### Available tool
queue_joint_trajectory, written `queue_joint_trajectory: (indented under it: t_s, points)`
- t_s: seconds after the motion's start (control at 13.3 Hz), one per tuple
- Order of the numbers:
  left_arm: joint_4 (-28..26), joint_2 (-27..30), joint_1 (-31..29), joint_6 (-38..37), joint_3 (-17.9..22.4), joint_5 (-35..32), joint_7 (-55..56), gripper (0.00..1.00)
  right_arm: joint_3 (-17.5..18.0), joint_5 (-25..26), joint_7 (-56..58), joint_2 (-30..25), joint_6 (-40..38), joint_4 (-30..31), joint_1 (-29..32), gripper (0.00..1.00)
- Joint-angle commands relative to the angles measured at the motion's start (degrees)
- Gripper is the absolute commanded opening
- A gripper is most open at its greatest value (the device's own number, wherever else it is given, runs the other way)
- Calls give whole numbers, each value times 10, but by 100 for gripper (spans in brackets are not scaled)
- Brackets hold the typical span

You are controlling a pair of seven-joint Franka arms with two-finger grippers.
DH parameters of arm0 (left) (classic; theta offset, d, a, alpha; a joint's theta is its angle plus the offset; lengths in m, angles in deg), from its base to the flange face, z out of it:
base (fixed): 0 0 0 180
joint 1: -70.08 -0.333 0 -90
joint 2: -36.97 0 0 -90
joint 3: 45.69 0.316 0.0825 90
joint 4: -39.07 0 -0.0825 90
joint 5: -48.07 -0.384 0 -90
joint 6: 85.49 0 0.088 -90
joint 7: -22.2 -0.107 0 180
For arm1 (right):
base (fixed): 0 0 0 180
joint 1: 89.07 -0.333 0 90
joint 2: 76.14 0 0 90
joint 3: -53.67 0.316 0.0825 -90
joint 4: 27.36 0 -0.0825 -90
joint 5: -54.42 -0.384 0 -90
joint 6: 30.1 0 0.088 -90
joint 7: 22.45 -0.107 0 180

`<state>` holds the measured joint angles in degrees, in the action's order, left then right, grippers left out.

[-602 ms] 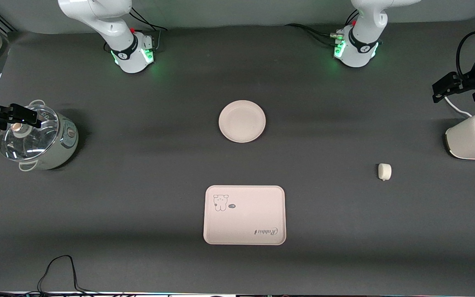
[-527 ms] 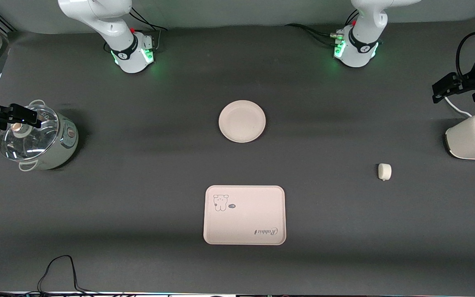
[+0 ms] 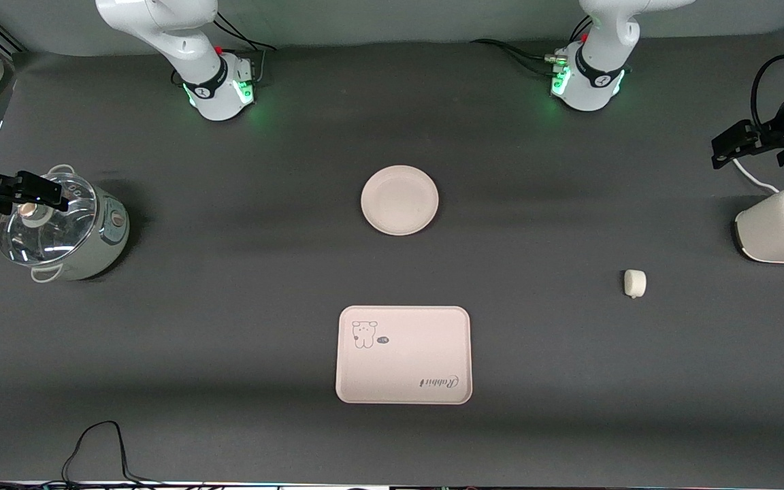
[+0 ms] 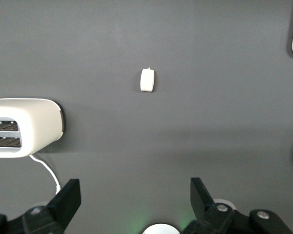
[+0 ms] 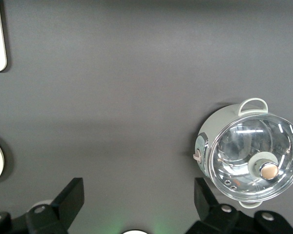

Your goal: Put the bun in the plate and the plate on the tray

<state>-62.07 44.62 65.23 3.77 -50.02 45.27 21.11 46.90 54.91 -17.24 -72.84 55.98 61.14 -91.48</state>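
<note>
White and smooth, the small oblong bun lies alone on the dark grey tabletop toward the left arm's end, well apart from the round cream-white plate and the cream-pink rectangular tray printed with a rabbit. Neither holds anything yet.

The left gripper hangs high beside the white toaster with jaws wide and empty; in its wrist view the bun sits ahead of the fingers, clear of the toaster. This arm is plainly the nearer one. The bun's long axis seems to run nearer-to-farther from the front camera (it is small, so this is uncertain).

The right gripper, also wide and empty, waits over the glass-lidded green pot.
</note>
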Motion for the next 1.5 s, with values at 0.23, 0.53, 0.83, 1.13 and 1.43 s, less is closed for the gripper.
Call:
queue_joint_trajectory:
  t_s: [0.23, 0.53, 0.83, 1.13, 1.43]
  points:
    - [5, -109, -11, 73, 0, 17, -8, 100, -5, 4, -1, -9, 5, 10, -8, 100]
    - [-43, -168, -13, 185, 0, 16, -8, 100, -5, 4, -1, -9, 5, 10, -8, 100]
    - [-152, -208, -20, 348, 0, 7, -9, 100, -5, 4, -1, -10, 4, 11, -8, 100]
    - [-248, -258, -30, 538, 0, 7, -25, 100, -5, 4, -1, -10, 4, 11, -8, 100]
    - [-260, -313, -30, 618, 0, 7, -34, 99, -5, 4, -1, -10, 4, 11, -8, 100]
